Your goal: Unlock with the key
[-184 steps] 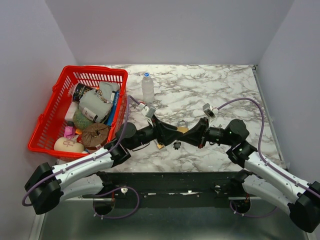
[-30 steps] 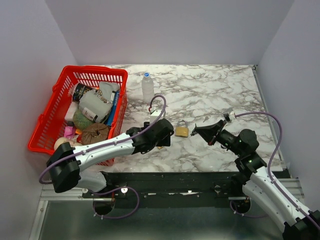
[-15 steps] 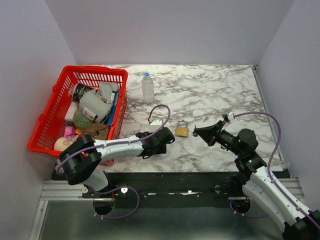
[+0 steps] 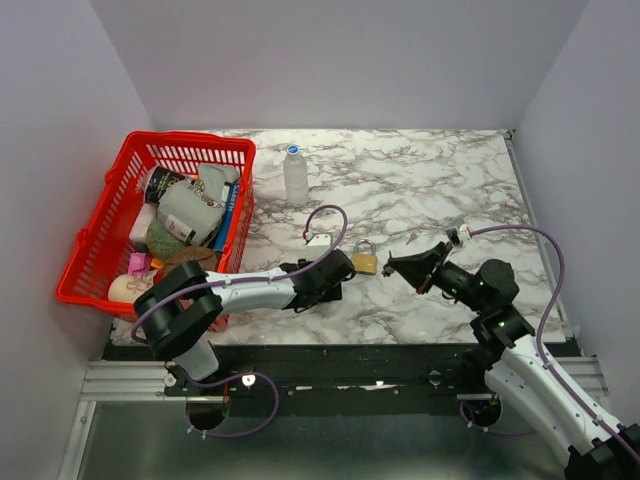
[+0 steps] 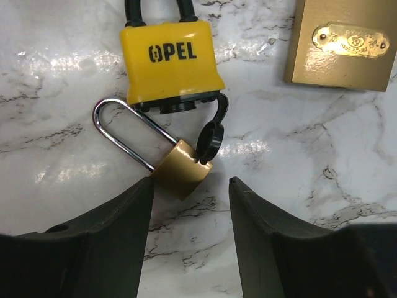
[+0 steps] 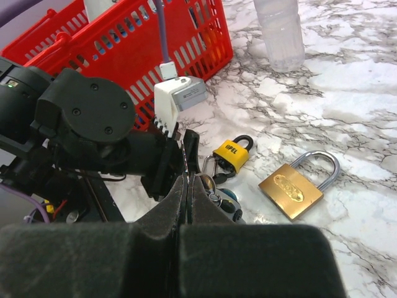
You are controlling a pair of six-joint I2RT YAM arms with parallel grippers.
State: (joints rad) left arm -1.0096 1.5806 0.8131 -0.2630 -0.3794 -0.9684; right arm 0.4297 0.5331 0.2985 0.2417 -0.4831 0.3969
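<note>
Brass padlock [image 5: 181, 169] between parted fingers — keys [image 6: 222, 200] in the other hand

Brass and small, the padlock lies flat on the marble tabletop [image 4: 430, 190] near its front edge, silver shackle closed; the left hand [image 5: 189, 183] sits low over it with its fingers apart, one on each side of the lock's body, the left finger just beside it and the right one clear of it.

A yellow padlock [image 5: 170, 62] marked OPEL lies just beyond, a black loop [image 5: 211, 133] at its base touching the small lock; a larger brass padlock [image 5: 344, 53] lies apart to the right.

The right hand [image 6: 186, 180] is closed on the keys — one has a teal head — pointing towards the locks from the right, well short of them.

A red basket [image 4: 100, 240] of goods stands at the left; a clear bottle [image 4: 296, 176] stands upright beside it.
</note>
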